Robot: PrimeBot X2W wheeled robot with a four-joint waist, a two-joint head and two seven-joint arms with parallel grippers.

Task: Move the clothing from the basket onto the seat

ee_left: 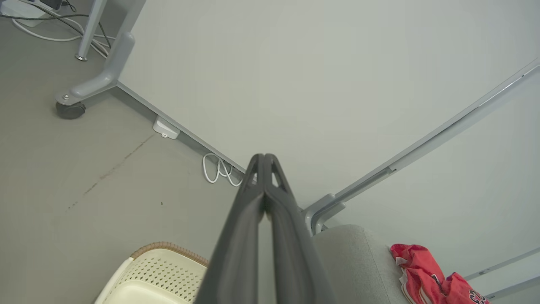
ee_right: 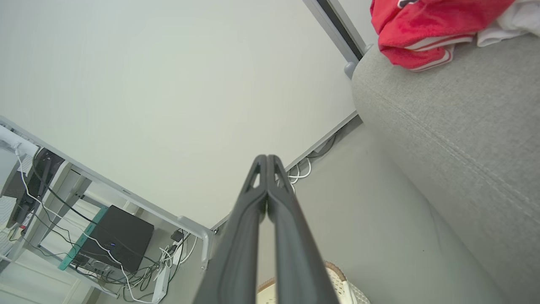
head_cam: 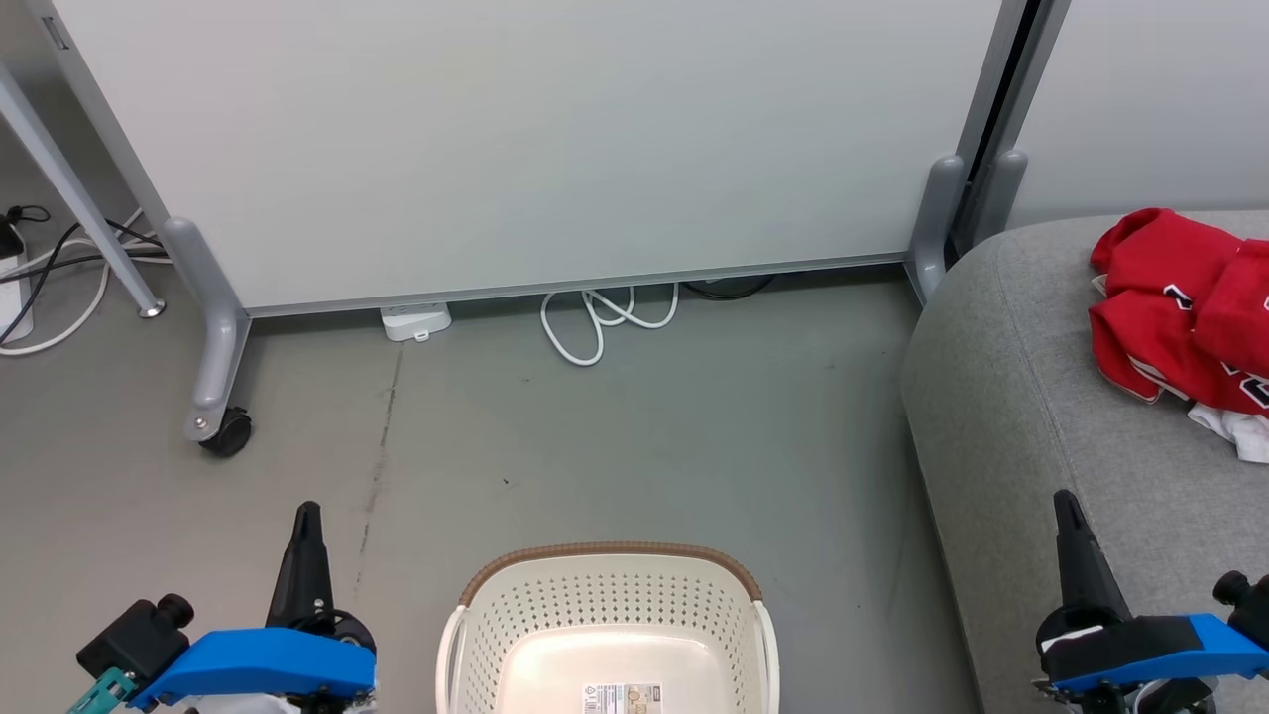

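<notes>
The red clothing [head_cam: 1185, 312] lies crumpled on the light grey seat [head_cam: 1041, 397] at the right; it also shows in the left wrist view [ee_left: 430, 274] and the right wrist view [ee_right: 422, 29]. The cream basket [head_cam: 610, 635] with a brown rim stands on the floor at bottom centre, with only a sticker on its bottom. My left gripper [head_cam: 307, 516] is shut and holds nothing, left of the basket. My right gripper [head_cam: 1066, 506] is shut and holds nothing, in front of the seat's near part. Both pairs of fingers [ee_left: 265, 160] [ee_right: 266, 160] are pressed together.
A white partition panel [head_cam: 555, 139] on grey wheeled feet [head_cam: 223, 426] stands behind the basket. A white cable coil [head_cam: 605, 317] and a power strip [head_cam: 416, 321] lie at its base. Cables and a table leg [head_cam: 89, 218] are at far left. Grey floor [head_cam: 644, 436] lies between.
</notes>
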